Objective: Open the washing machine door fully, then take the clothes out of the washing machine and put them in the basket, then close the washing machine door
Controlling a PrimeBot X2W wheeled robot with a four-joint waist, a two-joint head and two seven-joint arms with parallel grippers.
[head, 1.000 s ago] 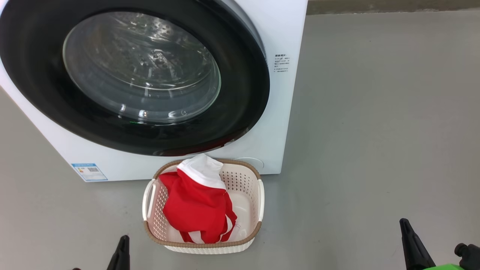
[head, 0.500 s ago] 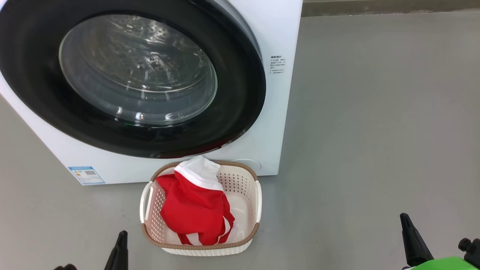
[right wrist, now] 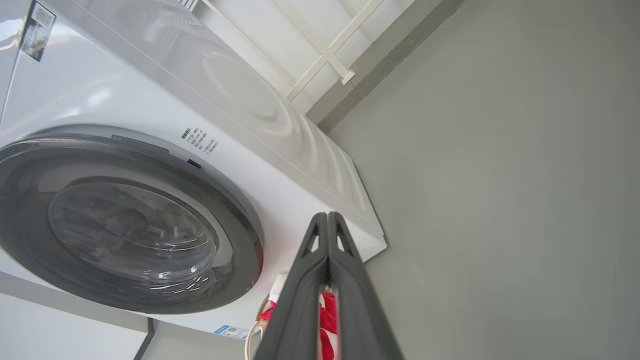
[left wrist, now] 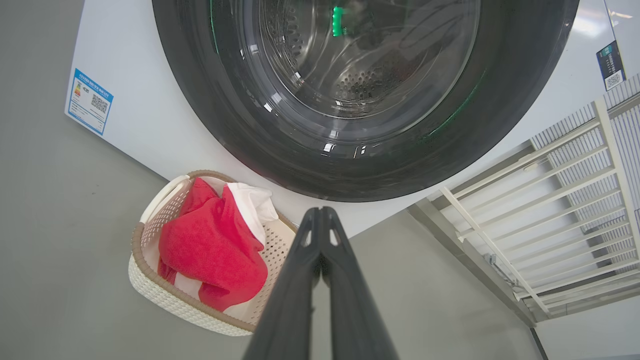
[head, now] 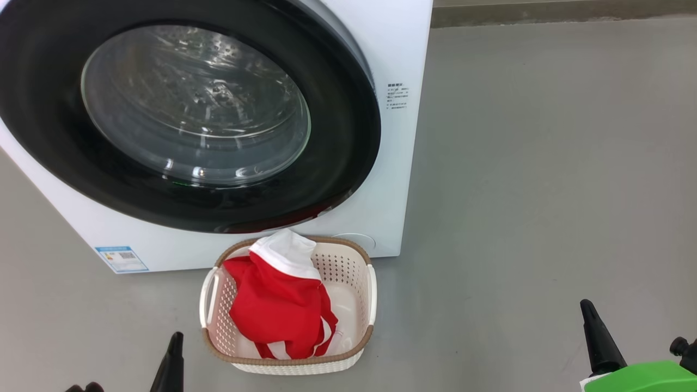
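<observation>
- Left gripper (left wrist: 320, 212) and right gripper (right wrist: 327, 217): fingers pressed together on nothing, low and well apart, likely parked because little work seems left.
- Basket (head: 372, 283) stands just before the machine (head: 405, 43), below the door (head: 348, 163), probably for a short drop. The clothes (head: 272, 305) are heaped inside, white trim at the far rim.
- Door looks shut; the drum (left wrist: 360, 85) behind the glass seems empty.
- Floor (head: 544, 190): smooth plain grey. A white railing (left wrist: 565, 200) stands beyond the machine.
</observation>
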